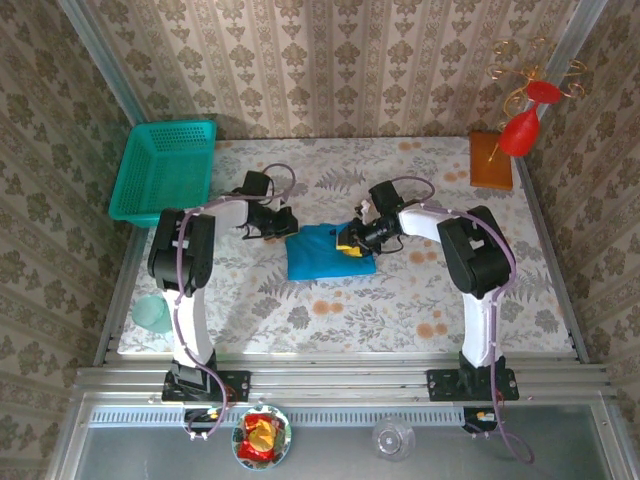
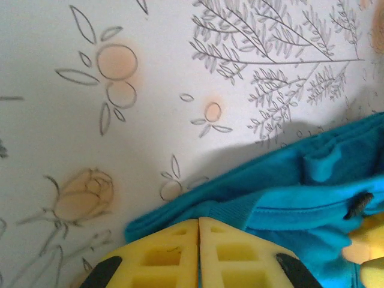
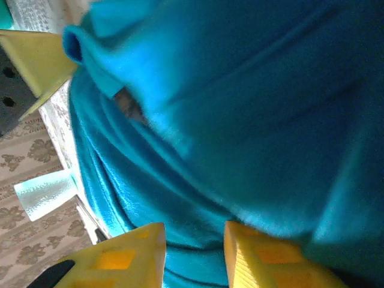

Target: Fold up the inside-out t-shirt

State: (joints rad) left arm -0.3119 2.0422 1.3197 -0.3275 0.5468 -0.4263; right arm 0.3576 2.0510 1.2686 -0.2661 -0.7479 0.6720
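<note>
The inside-out t-shirt [image 1: 322,254] lies folded into a flat blue-teal rectangle at the middle of the flowered table [image 1: 400,300]. My left gripper [image 1: 283,226] is at the rectangle's upper left corner. In the left wrist view its yellow fingers [image 2: 180,252] are pressed together, and the left gripper [image 2: 199,221] is shut just over the t-shirt's [image 2: 288,198] hem edge. My right gripper [image 1: 351,241] sits on the rectangle's upper right part. In the right wrist view the right gripper [image 3: 193,233] has its fingers apart, and the t-shirt's folds [image 3: 240,108] run across the gap.
A teal mesh basket [image 1: 165,170] stands at the back left. An orange block [image 1: 491,160] and red glasses on a wire stand [image 1: 525,115] are at the back right. A pale green cup [image 1: 153,313] sits by the left edge. A snack bowl [image 1: 262,437] and a clear glass [image 1: 393,438] lie near the bases.
</note>
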